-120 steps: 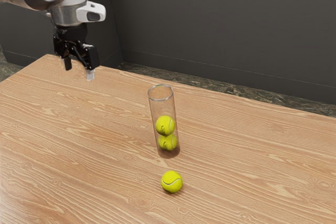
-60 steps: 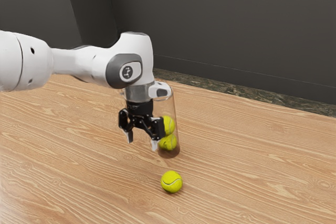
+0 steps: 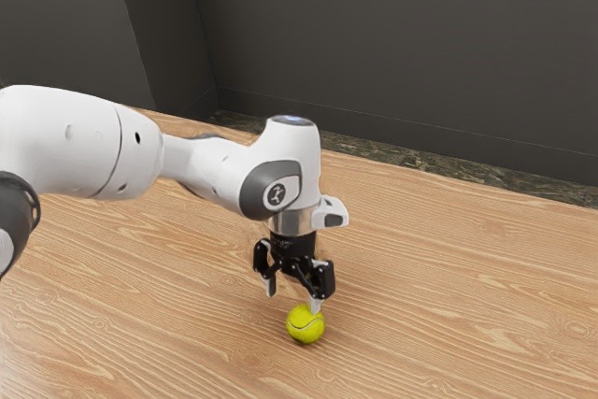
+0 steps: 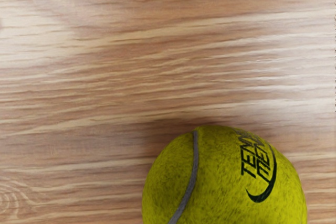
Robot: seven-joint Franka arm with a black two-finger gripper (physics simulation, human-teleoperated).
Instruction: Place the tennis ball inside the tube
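While my gripper hangs low over the table, the hand and the near end of the arm block part of the wood behind them in the exterior view, so I can't make out the tube or what it holds from where I sit. That white and grey bulk is the main thing in my line of sight, coming in from the exterior view's left and bending down to the black gripper.

The ball is on the bare wood, right by the fingertips. I read the gripper as open, its two fingers clearly apart and nothing clamped between them. The finger toward the exterior view's right overlaps the top of the ball; whether it touches, I can't tell. The other finger is off to the side, with wood showing under its tip.

On the wrist feed the ball looms large, partly cut off by the frame, with a grey seam curving down one side and dark print on the other. Streaky wood grain runs past it.

Beyond the table I get a strip of dark, marbled floor and a dark grey wall with a skirting board along its foot
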